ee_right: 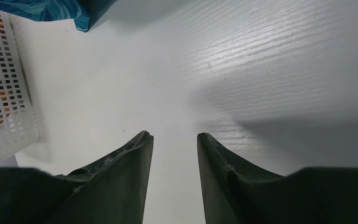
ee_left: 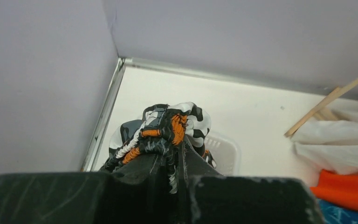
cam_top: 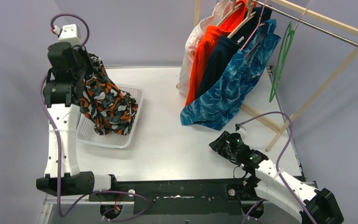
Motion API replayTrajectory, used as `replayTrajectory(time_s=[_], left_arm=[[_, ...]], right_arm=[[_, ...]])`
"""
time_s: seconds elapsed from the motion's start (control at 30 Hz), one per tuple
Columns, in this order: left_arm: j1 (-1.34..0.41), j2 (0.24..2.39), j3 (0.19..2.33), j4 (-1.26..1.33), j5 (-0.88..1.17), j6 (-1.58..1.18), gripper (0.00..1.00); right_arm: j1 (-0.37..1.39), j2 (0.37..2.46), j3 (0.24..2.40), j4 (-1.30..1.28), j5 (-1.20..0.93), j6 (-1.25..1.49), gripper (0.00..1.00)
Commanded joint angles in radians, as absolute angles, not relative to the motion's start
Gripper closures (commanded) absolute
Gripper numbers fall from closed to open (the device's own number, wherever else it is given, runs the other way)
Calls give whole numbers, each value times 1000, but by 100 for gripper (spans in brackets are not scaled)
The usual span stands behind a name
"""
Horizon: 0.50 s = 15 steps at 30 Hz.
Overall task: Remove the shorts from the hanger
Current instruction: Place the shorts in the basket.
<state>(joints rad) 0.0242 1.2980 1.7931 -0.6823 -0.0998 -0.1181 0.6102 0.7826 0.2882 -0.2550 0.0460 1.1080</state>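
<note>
L claw (ee_left: 177,154) is pinched tight on the camo shorts (cam_top: 107,102), w/ a bunched orange/black/grey/white wad of fabric sticking out past the fingertips in the L wrist view. The arm is raised at the L side of the desk (cam_top: 168,140). The shorts hang straight down from the claw, and their lower part is inside the white basket (cam_top: 103,138) below.

R claw (ee_right: 173,135) is partly open w/ nothing between the fingers, only bare desk. It sits low at the near R of the desk, well apart from every pair. A corner of the teal shorts (cam_top: 233,88) shows at the top L of the R wrist view, and the basket wall at the far L.

Count:
- 5 pairs total: 1 in the L claw, 4 on the rail (cam_top: 317,28).
- On the rail, L to R: white shorts (cam_top: 191,51), orange shorts (cam_top: 205,51), navy shorts (cam_top: 219,60), teal shorts, all packed close and overlapping.
- The teal hem is down at desk level; can't tell if it touches.
- 1 green hanger (cam_top: 279,60), bare, on the rail R of the teal pair and apart from it.
- 1 basket, 1 wooden rack (cam_top: 326,79), 2 arms.
- Wooden hangers (cam_top: 242,21) carry some of the hung pairs, a pink one the teal pair; exact no. can't be made out.
</note>
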Motion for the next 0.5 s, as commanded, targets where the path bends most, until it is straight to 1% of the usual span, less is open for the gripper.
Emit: replayTrajectory(time_s=[0.0, 0.13, 0.27, 0.37, 0.4, 0.47], left_arm=[[56, 1383, 1738, -595, -91, -113, 100], [58, 1418, 1602, -511, 31, -163, 100], [66, 1498, 1457, -454, 153, -238, 100], [87, 1583, 1373, -399, 298, -298, 100], [93, 1623, 1368, -407, 312, -316, 100], [92, 1715, 1404, -487, 267, -319, 100]], right_arm=[[618, 775, 300, -214, 54, 1100, 59], [618, 761, 295, -224, 61, 1104, 59], [618, 747, 301, -242, 63, 1102, 59], [618, 727, 307, -264, 67, 1096, 59], [617, 720, 309, -273, 70, 1096, 59], [617, 699, 312, -296, 77, 1094, 59]])
